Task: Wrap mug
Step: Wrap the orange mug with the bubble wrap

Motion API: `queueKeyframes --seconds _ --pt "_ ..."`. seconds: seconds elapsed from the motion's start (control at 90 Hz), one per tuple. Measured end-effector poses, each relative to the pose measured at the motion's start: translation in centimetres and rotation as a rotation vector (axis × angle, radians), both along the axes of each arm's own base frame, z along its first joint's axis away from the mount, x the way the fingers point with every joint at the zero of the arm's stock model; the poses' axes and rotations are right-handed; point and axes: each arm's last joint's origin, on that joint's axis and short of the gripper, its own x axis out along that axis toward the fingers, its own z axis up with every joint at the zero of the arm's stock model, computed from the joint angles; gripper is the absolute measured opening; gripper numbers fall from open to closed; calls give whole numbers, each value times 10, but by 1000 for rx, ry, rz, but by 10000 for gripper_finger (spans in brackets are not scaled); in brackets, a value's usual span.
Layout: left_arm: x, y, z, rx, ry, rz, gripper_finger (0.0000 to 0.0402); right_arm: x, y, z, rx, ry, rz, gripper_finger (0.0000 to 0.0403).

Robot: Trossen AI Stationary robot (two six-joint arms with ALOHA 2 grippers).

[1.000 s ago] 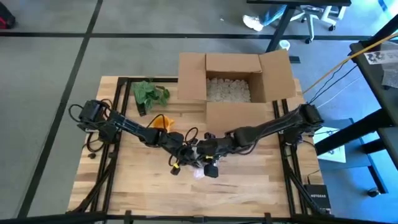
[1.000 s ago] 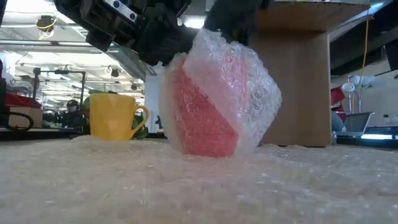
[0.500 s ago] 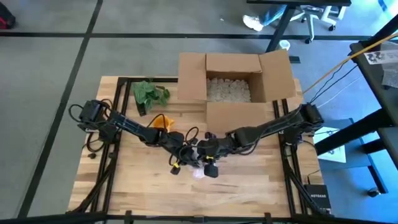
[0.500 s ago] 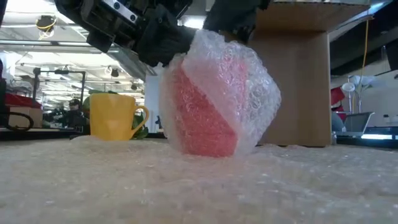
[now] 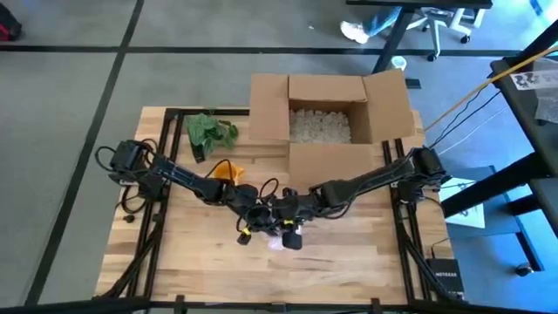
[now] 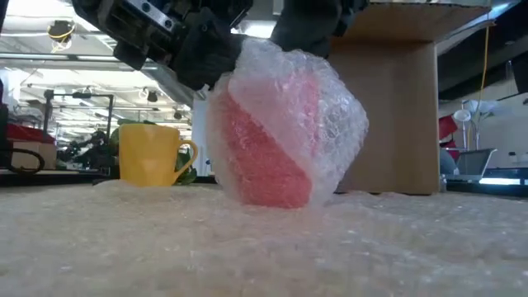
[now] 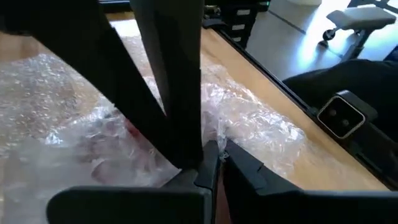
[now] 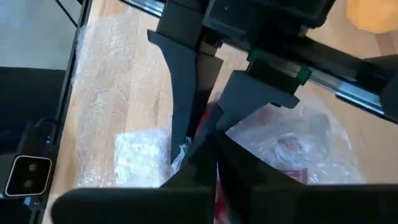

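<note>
The red mug [image 6: 262, 162] stands on the table, swathed in clear bubble wrap [image 6: 307, 99]; more of the wrap [image 7: 261, 127] lies spread on the wood around it. Both grippers meet over the bundle at the table's middle. My left gripper [image 5: 259, 218] comes from the left, and my right gripper [image 5: 289, 220] from the right. Each is shut on the wrap at the bundle's top. In the wrist views, the left gripper [image 7: 215, 151] and the right gripper [image 8: 210, 127] sit close against each other. My left gripper pinches a gathered bit of bubble wrap [image 7: 208, 134] between its two fingers at the bundle's upper left, slanting down from the table's left. The right gripper's finger hides much of the spot. The mug's base stays on the table. My right gripper pinches the wrap [image 8: 186, 149] at the top of the bundle between its two fingers, slanting down from the table's right. How many layers, I cannot tell. The wrap is drawn over the mug's top, and the bundle rests on the table.
A yellow mug [image 6: 153, 153] stands behind and to the left of the bundle. A green leafy thing [image 5: 209, 131] lies at the far left. An open cardboard box [image 5: 330, 113] with white filling stands at the far edge. Bare wood [image 5: 366, 262] lies near the front right.
My right gripper has moved a little toward the table's left, drawing the wrap farther over the mug's top. The bundle has shifted slightly left with it, and less bare red shows at its upper side. My left gripper has hardly moved.
</note>
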Motion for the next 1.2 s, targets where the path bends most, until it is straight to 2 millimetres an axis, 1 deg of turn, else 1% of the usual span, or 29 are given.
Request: queueKeyframes --seconds 0.122,0.378,0.556,0.678,0.833,0.978,1.2 --pt "0 -1 2 -6 -22 -53 0 -4 1 -9 14 75 28 1" --pt "1 -4 5 -33 -71 -162 0 -6 1 -8 35 92 48 1" --pt "-2 -4 11 -37 -88 -185 0 -5 1 -7 27 80 64 1" --pt "-3 -4 15 -35 -101 -186 0 -4 2 -11 25 84 67 0" --pt "-3 -3 16 -36 -106 -200 1 1 4 -21 38 105 80 0" --pt "-3 0 16 -47 -90 -197 25 3 5 -27 56 112 95 0" --pt "-4 3 20 -56 -98 -189 63 2 5 -28 47 124 94 1"
